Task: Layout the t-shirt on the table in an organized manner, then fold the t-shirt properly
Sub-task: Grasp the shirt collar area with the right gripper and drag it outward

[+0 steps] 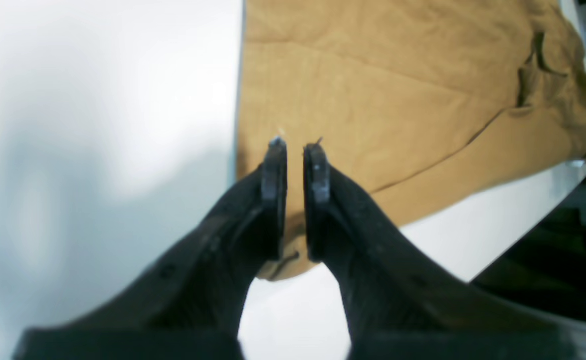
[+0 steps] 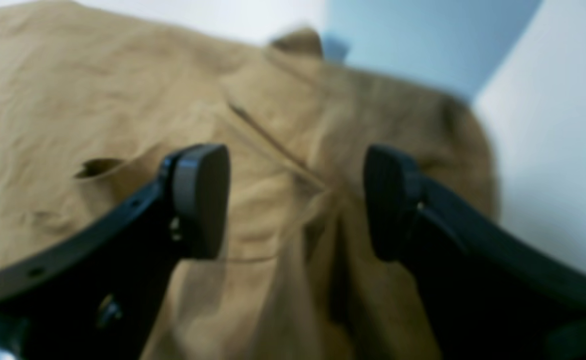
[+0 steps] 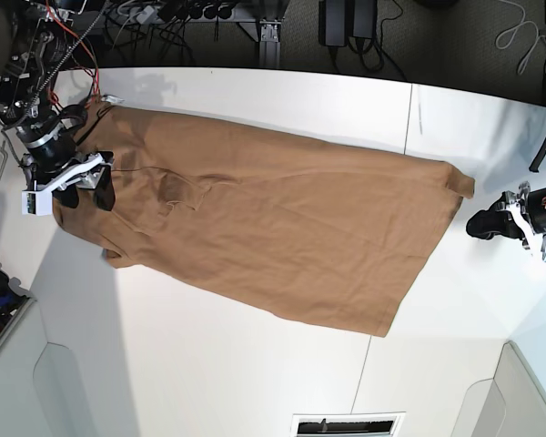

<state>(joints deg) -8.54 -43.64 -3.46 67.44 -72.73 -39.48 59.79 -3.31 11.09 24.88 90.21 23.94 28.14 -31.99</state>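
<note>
**Tan shirt spread long across white table, arms at either end**

T-shirt: soft tan-brown fabric, matte, finely creased. It lies stretched lengthwise across the table, one end under the right arm, the other reaching toward the left arm. Mostly flat; a small raised pucker sits in the sleeve-end third. Its lower edge runs straight and diagonal.

Right gripper: black, curved fingers with smooth rounded pads, spread wide apart. It sits over bunched fabric at the shirt's end, where a seam and folds gather between the jaws. Whether the pads touch cloth cannot be told; this wrist view is blurred.

Left gripper: black, jaws drawn nearly together with only a thin slit between, nothing in them. It sits just off the shirt's far corner, over bare table.

Surface: matte white tabletop, thin dark seam lines crossing it, edges angled at the near corners. Beyond the far edge are a dark floor, cables and black boxes.

Hard to read: the collar and tag are not made out. The shirt's end under the right gripper is partly hidden by the arm.
</note>
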